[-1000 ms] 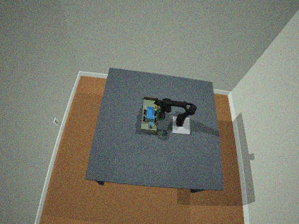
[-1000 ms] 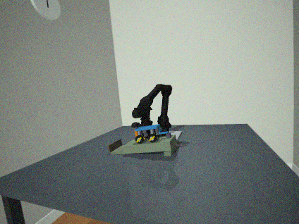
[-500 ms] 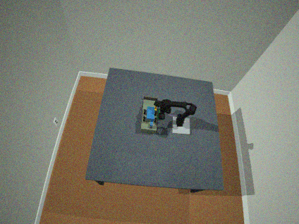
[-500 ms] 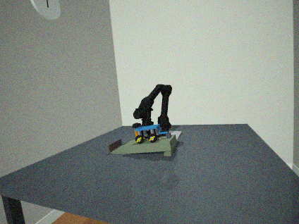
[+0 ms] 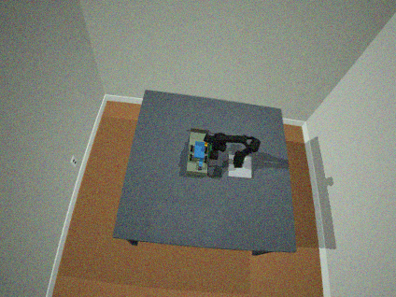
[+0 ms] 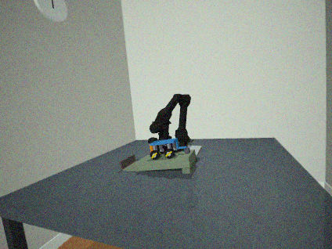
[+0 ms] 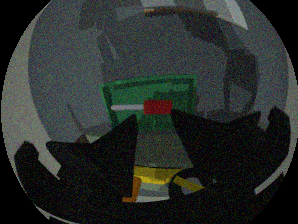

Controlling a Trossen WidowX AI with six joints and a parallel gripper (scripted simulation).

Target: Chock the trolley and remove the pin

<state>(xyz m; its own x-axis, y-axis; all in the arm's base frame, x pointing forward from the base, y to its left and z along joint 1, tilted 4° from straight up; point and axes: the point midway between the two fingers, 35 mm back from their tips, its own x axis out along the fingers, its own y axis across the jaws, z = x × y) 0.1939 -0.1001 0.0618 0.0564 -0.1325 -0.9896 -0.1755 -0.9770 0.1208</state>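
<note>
The blue trolley (image 5: 199, 150) (image 6: 164, 143) stands on the grey-green ramp (image 5: 198, 172) (image 6: 156, 166). The yellow chock (image 7: 156, 175) with its orange handle (image 7: 133, 190) is at the trolley's downhill end; its exact contact with a wheel is too small to tell. The red-headed stop pin (image 7: 158, 107) is out of the ramp and lies on its side within the outline of the green tray (image 7: 145, 83), its silver shaft pointing left in the wrist view. My gripper (image 7: 153, 115) is open and empty, its fingertips over the near side of the tray.
A dark brown upright board (image 6: 128, 161) stands by the ramp's low end. A grey post (image 6: 187, 149) stands at the ramp's uphill end. The arm's pale base plate (image 5: 240, 171) lies beside the ramp, across the tray from it.
</note>
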